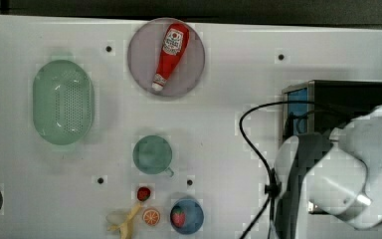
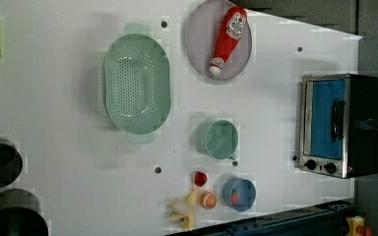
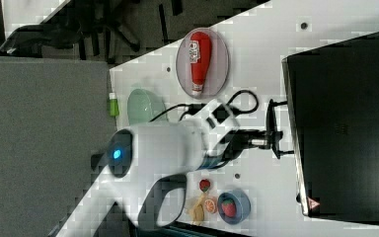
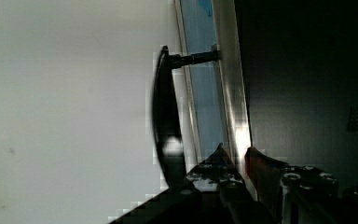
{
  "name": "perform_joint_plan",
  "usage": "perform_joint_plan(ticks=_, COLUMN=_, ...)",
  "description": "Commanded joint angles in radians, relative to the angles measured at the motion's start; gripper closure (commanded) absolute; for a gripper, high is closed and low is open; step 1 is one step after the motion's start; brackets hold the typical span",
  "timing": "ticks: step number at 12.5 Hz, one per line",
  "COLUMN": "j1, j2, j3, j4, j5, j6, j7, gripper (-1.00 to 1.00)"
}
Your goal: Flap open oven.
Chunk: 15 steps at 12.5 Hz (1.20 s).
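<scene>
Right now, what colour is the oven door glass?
Blue-tinted, framed in silver metal; the oven shows it best in the left view.

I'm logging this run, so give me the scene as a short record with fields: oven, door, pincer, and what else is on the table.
oven: toaster oven at the left view's right, on the white table
door: blue glass door looks shut, bar handle not gripped
pincer: pincer at the door's top edge, jaws slightly apart, holding nothing
plate: ketchup bottle lying on the grey plate
other items: green colander, green cup, blue bowl holding a strawberry
</scene>
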Motion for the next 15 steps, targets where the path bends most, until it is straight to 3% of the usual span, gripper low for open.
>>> perform_joint_plan(ticks=1, j1=0.011, j2=-0.009, j3=0.002, j4=-0.049, j5=0.002, j6=0.075, j7=-0.059, gripper=0.65)
perform_joint_plan(ticks=12, j1=0.026, j2=0.034, j3=0.019, j4=-0.146, j5=-0.011, j6=0.245, j7=-0.015, gripper=0.65)
perform_joint_plan(ticks=15, j1=0.056, j2=0.035, j3=0.038, j4=-0.149, j5=-0.148, j6=0.244, j7=0.083, gripper=0.65)
